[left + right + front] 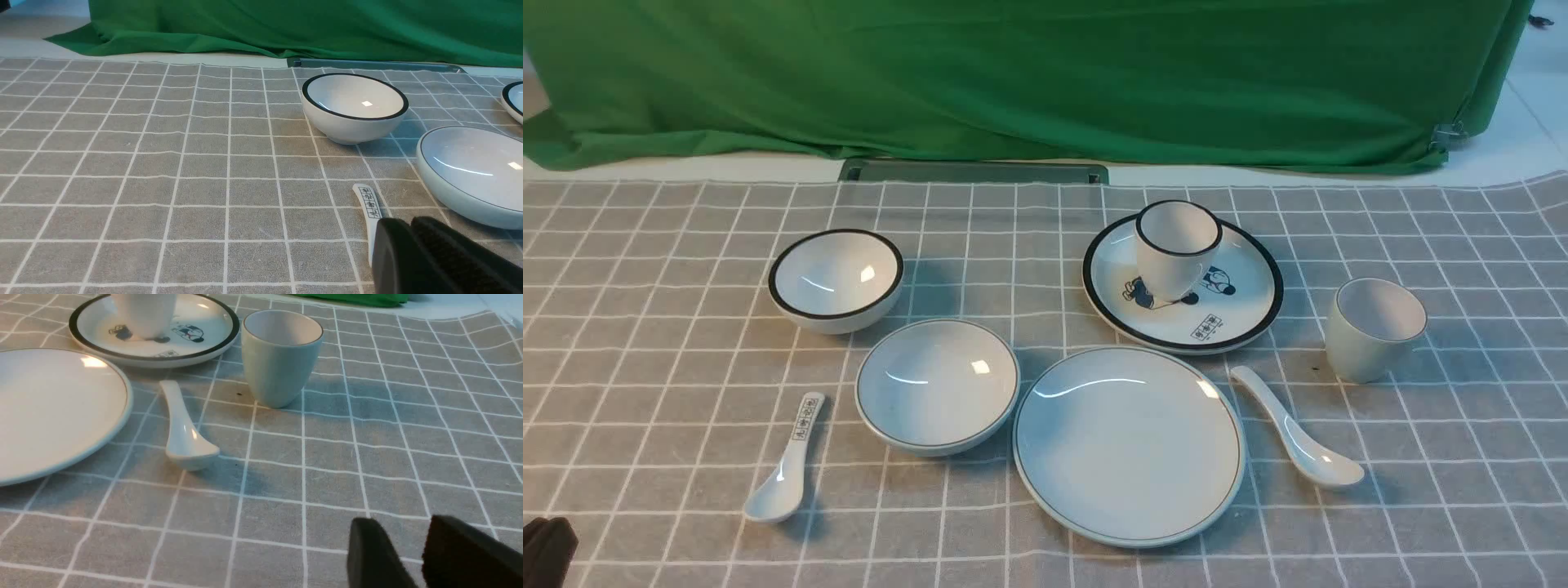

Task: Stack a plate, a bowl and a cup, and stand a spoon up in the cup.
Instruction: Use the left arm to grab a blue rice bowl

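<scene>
Evidently nothing is stacked on the plain plate yet: around it, the bowl [937, 384] is set just left, the spoon [1294, 426] just right, the cup [1374, 328] beyond it, each reachable. The left end effector [410, 222] is clenched empty; the right end effector [416, 524] is parted, empty.

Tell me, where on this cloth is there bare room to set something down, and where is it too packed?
Widest bare cloth: left of the black-rimmed bowl and printed spoon. More lies right of the cup, and a strip behind the dishes toward the green drape. Crowded: the middle, where bowl, plate, cartoon plate and spoon sit close together.
</scene>
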Tool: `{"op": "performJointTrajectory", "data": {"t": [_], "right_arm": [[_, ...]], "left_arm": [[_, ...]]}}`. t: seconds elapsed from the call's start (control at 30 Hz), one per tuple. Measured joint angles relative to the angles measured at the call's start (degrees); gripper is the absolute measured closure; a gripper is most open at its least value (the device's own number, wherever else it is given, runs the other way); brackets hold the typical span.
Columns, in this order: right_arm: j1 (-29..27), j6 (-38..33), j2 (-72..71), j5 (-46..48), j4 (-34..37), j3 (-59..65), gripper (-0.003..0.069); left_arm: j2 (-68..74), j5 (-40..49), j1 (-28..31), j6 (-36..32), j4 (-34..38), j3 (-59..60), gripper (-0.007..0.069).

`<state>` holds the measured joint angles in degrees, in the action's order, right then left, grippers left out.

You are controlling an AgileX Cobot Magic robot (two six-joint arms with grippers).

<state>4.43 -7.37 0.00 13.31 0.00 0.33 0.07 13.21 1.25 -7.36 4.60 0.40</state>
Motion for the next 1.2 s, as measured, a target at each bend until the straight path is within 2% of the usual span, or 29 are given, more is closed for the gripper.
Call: {"op": "performJointTrajectory", "data": {"t": [0.93,1.0,1.1,1.2], "right_arm": [[0.0,0.0,0.0,0.0,0.0,0.0,0.0418],[0.0,0.0,0.0,0.0,0.0,0.0,0.0418],[0.0,0.0,0.0,0.0,0.0,0.0,0.0418],[0.0,0.0,0.0,0.0,0.0,0.0,0.0418]], "left_arm": [[0.0,-0.1,0.0,-0.1,0.0,0.0,0.0608],[0.0,-1.8,0.0,1.5,1.8,0.0,0.0608],[0.0,-12.7,0.0,12.6,17.6,0.0,0.0608],[0.0,-20.2,0.0,16.5,23.3,0.0,0.0608]]}}
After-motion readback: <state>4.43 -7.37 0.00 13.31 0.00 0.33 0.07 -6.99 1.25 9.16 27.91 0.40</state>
